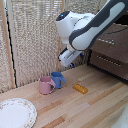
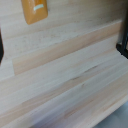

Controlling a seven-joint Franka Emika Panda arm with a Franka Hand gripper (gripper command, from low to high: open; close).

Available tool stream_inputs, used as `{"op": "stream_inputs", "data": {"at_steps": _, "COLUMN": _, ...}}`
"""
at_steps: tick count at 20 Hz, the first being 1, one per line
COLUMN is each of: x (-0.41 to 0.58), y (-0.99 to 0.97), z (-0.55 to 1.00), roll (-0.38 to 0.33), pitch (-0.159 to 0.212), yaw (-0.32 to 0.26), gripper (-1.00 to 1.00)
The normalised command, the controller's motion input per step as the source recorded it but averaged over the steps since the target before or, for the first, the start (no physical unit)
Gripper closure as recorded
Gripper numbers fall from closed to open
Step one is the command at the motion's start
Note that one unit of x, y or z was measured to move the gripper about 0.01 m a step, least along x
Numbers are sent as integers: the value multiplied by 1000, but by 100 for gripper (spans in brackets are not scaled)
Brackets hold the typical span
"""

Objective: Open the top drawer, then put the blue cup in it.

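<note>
Exterior view. Arm reaches in from the exterior view's right, end effector (image 1: 70,61) hanging above the tabletop (image 1: 95,102), not touching anything. Its fingers are blurred against the arm body; they are spread. Blue cup (image 1: 58,79) stands upright on the tabletop, touching or just beside a pink mug (image 1: 46,85) on the side toward the exterior view's left. A small orange block (image 1: 80,89) lies near the cup, toward the exterior view's right. A patterned plate (image 1: 15,114) sits at the lower left corner, well apart. Top drawer (image 1: 114,47) is at the exterior view's right edge, its front jutting out from the dresser, so it looks open; thin bar handle barely legible.

Wrist view. Mostly bare wood planks; the orange block (image 2: 34,10) at one edge. Dark finger edges at the frame sides, spread apart. No cup, no drawer here.

Judgement: the opening step is already done. Next move calls for swinging toward the blue cup, gripping it.
</note>
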Motion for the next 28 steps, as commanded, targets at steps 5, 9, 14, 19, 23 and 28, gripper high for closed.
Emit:
{"op": "stream_inputs", "data": {"at_steps": 5, "x": 487, "y": 93, "z": 169, "roll": 171, "pitch": 46, "yaw": -202, "gripper": -100}}
{"op": "stream_inputs", "data": {"at_steps": 9, "x": 496, "y": 91, "z": 139, "roll": 185, "pitch": 46, "yaw": -198, "gripper": -100}}
{"op": "stream_inputs", "data": {"at_steps": 14, "x": 518, "y": 33, "z": 39, "roll": 185, "pitch": 52, "yaw": -216, "gripper": -100}}
{"op": "stream_inputs", "data": {"at_steps": 19, "x": 585, "y": 0, "z": -85, "roll": 160, "pitch": 45, "yaw": -232, "gripper": -100}}
{"op": "stream_inputs", "data": {"at_steps": 23, "x": 643, "y": 0, "z": -179, "roll": 152, "pitch": 51, "yaw": -218, "gripper": -100}}
{"op": "stream_inputs", "data": {"at_steps": 28, "x": 556, "y": 118, "z": -274, "roll": 152, "pitch": 25, "yaw": -196, "gripper": -100}}
